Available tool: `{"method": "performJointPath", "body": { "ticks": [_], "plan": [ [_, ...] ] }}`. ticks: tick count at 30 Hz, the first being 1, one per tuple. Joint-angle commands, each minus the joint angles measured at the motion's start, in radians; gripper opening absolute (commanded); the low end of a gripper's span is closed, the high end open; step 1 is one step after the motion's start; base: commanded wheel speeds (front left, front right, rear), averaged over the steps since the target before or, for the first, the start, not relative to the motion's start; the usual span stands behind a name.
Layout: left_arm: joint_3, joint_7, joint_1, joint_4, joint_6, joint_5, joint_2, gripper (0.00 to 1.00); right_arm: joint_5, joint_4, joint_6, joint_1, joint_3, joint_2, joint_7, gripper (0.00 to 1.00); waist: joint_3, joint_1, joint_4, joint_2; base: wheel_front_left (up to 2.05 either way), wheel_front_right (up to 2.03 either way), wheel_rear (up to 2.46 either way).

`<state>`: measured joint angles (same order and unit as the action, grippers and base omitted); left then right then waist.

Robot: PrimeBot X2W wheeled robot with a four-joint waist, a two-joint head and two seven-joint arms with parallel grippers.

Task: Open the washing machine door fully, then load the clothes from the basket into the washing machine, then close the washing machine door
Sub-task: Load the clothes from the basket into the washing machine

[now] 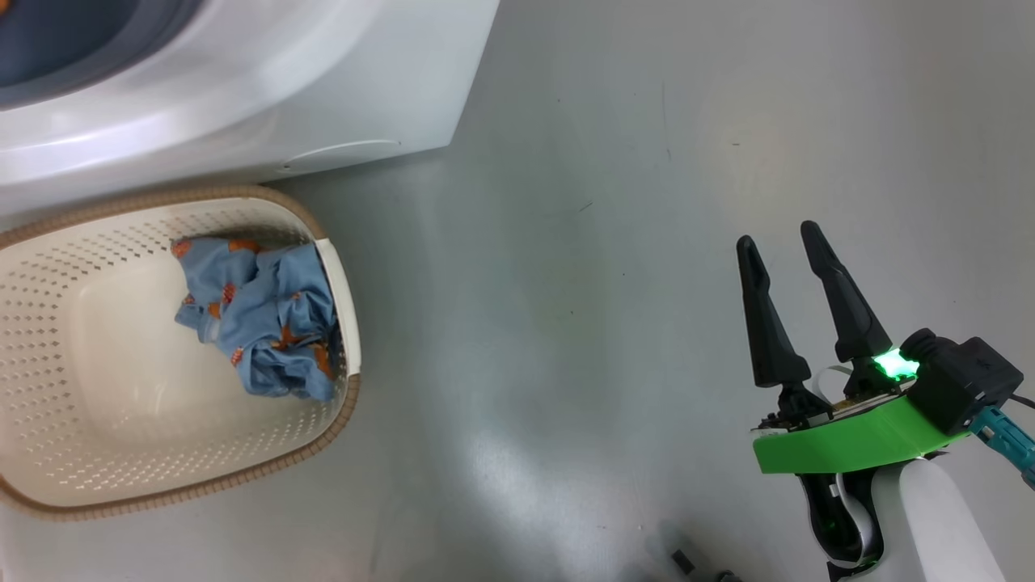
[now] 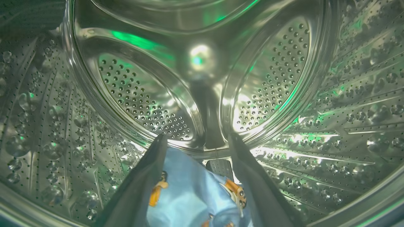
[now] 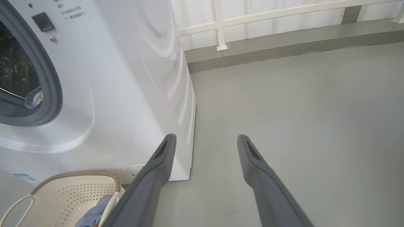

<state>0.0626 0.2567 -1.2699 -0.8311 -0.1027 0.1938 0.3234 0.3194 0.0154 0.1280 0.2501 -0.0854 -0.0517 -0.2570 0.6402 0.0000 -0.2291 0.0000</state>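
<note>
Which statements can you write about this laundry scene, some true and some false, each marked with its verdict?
1. The left gripper is inside the steel drum. True.
2. The basket is empty. False: a blue bundle lies in it.
3. The right gripper holds a garment. False: it is open above the floor, holding nothing.
4. A printed blue garment lies between the left gripper's open fingers. True.

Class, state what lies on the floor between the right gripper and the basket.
Nothing lies there. In the head view, only bare grey floor separates the right gripper from the basket.
</note>
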Motion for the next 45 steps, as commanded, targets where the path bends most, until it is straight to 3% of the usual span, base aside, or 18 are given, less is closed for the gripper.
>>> {"method": "performJointPath", "body": {
  "ticks": [1,22,45],
  "plan": [
    [0.017,0.005,0.024,0.008,-0.005,-0.015,0.039,1.00,0.004,0.022,0.003,0.002,-0.019,0.001,-0.005,1.00,0.000,0.0000,0.002,0.0000,0.00,0.00,0.00],
    [0.049,0.005,0.166,0.000,-0.027,0.010,-0.048,1.00,-0.019,0.023,0.003,-0.006,0.000,0.001,-0.005,1.00,-0.019,0.0000,0.055,0.0000,0.00,0.00,0.00],
    [0.089,0.005,0.717,0.448,-0.028,0.064,-0.190,1.00,-0.035,0.020,0.003,-0.052,0.020,-0.048,-0.005,1.00,-0.102,0.0000,0.149,0.0000,0.00,0.00,0.00]
  ]
}}
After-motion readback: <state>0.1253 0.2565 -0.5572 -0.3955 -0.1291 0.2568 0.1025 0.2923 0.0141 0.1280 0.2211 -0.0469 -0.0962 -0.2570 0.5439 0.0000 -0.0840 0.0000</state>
